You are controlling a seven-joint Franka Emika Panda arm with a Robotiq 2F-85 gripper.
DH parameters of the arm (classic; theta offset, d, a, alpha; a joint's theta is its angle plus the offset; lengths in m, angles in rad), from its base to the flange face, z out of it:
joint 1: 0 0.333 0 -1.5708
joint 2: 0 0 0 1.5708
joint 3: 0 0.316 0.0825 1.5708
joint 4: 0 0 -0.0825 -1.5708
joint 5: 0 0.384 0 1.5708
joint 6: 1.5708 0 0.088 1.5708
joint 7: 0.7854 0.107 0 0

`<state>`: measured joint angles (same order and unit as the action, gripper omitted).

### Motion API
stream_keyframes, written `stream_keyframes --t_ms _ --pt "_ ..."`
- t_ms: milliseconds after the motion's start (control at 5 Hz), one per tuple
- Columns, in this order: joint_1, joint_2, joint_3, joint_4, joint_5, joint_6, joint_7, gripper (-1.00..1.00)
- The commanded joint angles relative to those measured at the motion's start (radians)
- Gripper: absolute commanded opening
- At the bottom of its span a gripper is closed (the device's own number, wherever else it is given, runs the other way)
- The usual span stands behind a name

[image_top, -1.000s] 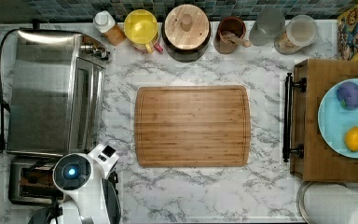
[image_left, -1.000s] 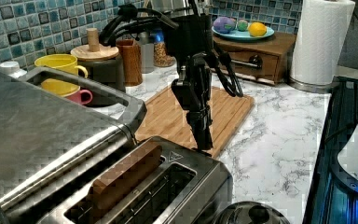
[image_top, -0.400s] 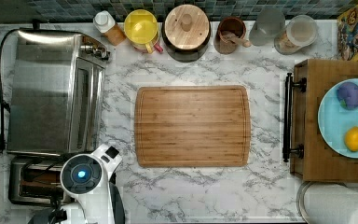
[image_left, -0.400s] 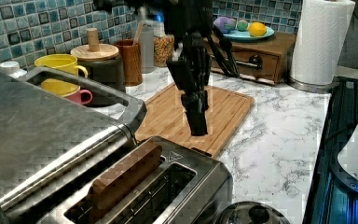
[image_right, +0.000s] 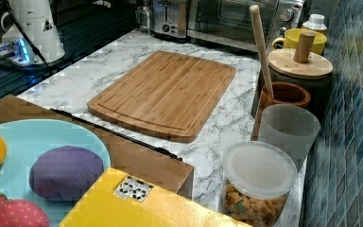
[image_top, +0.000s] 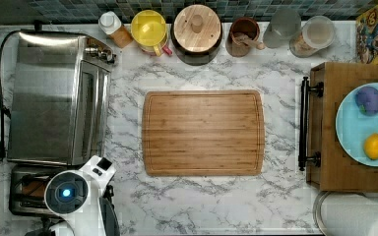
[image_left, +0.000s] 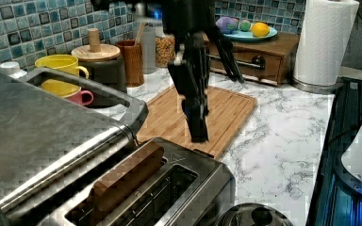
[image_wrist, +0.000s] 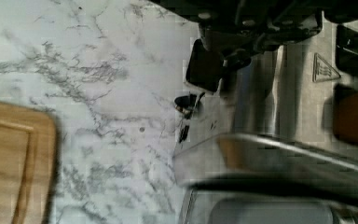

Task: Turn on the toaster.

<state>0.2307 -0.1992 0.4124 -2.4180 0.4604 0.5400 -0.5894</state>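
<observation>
In the top view, the toaster [image_top: 27,191] sat at the near left corner of the marble counter [image_top: 202,206], just below the large toaster oven [image_top: 54,98], with brown bread [image_top: 32,188] showing in its slot. The white arm [image_top: 76,196] covered the toaster's right end. A wooden cutting board [image_top: 203,132] lay in the middle of the counter, well apart from the toaster, and a blue plate [image_top: 362,125] of fruit rested on a wooden box at the top view's right.

In the left view, the toaster [image_left: 169,188] stood in the foreground beside the toaster oven [image_left: 42,127], one long slice of bread [image_left: 127,176] standing up out of the slot. The dark gripper [image_left: 197,127] hung above the counter just past the toaster's far end, short of the cutting board [image_left: 226,113], touching nothing. Whether its fingers were apart or together I cannot tell. A yellow mug [image_left: 59,63] and a paper towel roll [image_left: 323,42] stood farther off.

In the right view, the toaster [image_right: 168,19] appeared at the far end of the counter, left of the toaster oven [image_right: 236,21], its end panel facing the cutting board [image_right: 165,92].

In the wrist view, the toaster's [image_wrist: 270,98] steel end and a black lever [image_wrist: 205,67] lay close under the gripper's dark body, with the bread [image_wrist: 352,114] visible in the slot.
</observation>
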Motion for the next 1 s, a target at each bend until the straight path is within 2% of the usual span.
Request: stream_keyframes --t_ms 200,800,1000 --pt "-0.051 0.202 0.106 0.023 -0.211 0.095 0.226 -1.00" --pt "-0.095 0.339 0.043 -0.026 -0.299 0.145 0.319 -1.00" --pt "-0.104 0.355 0.014 -0.057 -0.277 0.165 0.310 -1.00"
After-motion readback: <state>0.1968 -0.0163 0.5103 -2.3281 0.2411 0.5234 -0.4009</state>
